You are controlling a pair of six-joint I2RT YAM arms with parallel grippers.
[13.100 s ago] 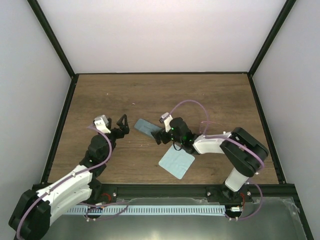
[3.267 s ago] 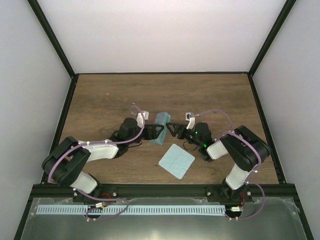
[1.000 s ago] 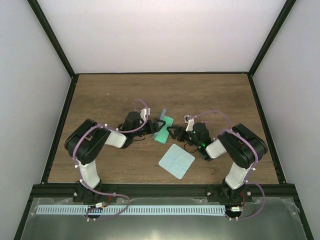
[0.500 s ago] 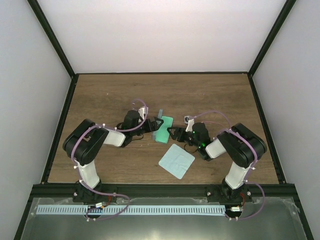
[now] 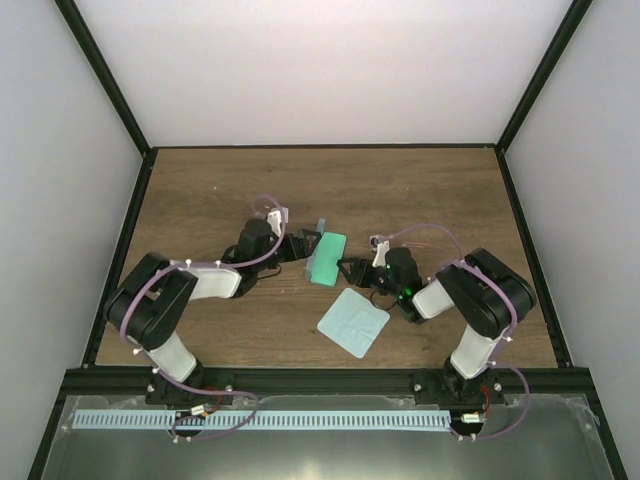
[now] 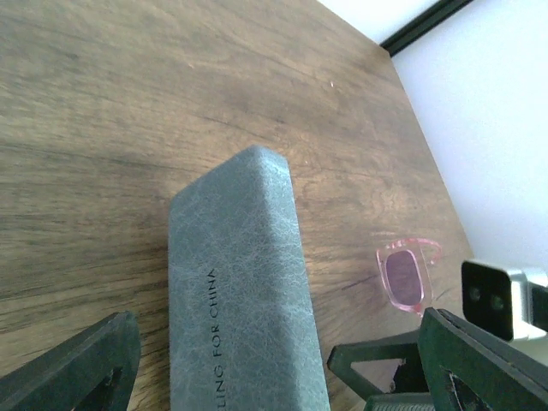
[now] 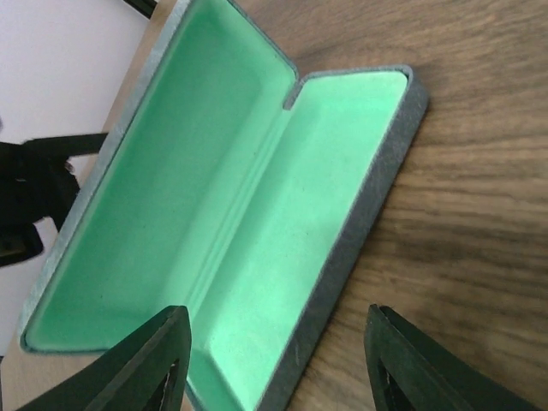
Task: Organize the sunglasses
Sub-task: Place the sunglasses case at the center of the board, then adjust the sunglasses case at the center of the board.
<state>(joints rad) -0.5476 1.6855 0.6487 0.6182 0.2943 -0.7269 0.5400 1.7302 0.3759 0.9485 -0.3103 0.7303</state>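
Both left claw (image 5: pixel 303 246) and right claw (image 5: pixel 350 269) spread, gripping nothing, so we fear the unheld open glasses case (image 5: pixel 325 258) snaps shut mid-frame.

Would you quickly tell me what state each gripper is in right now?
Left gripper: open, with the sunglasses case between its fingers but not gripped.
Right gripper: open, holding nothing.

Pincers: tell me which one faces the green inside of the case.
The right pincer: its camera looks straight into the green lining of the open case. The left pincer sits behind the grey outer shell.
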